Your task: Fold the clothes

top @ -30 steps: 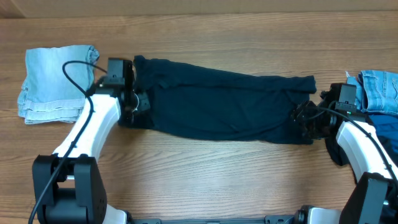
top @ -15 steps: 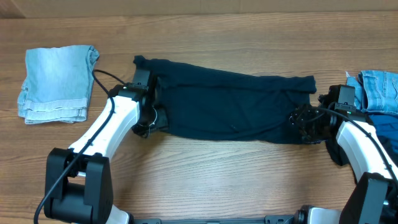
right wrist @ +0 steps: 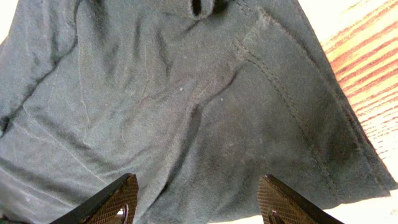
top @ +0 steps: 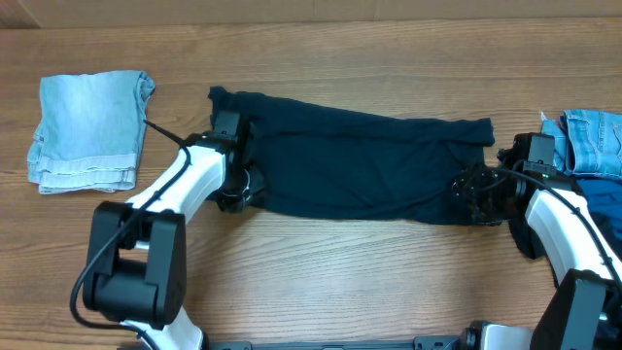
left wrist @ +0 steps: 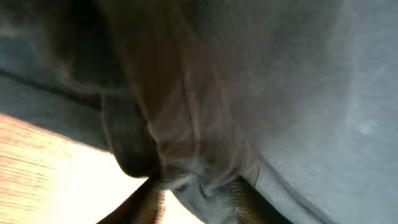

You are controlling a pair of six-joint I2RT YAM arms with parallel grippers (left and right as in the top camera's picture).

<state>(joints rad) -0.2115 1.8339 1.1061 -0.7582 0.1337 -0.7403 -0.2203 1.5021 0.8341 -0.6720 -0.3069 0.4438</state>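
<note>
Looking down from the overhead camera, I see the dark navy trousers (top: 360,165) stretched left to right across the middle of the wooden table (top: 340,282). A folded light-blue denim piece (top: 87,131) lies well apart at the far left. At the right edge lies a second light-blue denim garment (top: 595,141), with another dark garment (top: 593,190) just near of it, partly under my right arm (top: 559,228).

Only the overhead view gives me this layout. The wrist cameras show mostly cloth.

The left wrist picture is blurred. Dark fabric fills it, with a bunched fold (left wrist: 199,180) low in the middle and a patch of bare wood at the lower left. I cannot tell from it how wide the left gripper (top: 236,187) stands or whether it has hold of the cloth. From overhead it sits on the left end of the trousers, at their near corner.

The right wrist view is sharp. The right gripper (right wrist: 199,208) has its fingers (right wrist: 118,199) spread wide over the trouser fabric, with nothing clamped between them. A stitched hem runs along the cloth's edge there.

My left arm (top: 180,185) reaches from its base diagonally toward the far right. My right arm curves in from the right, its wrist pointing left at the right end of the trousers.
</note>
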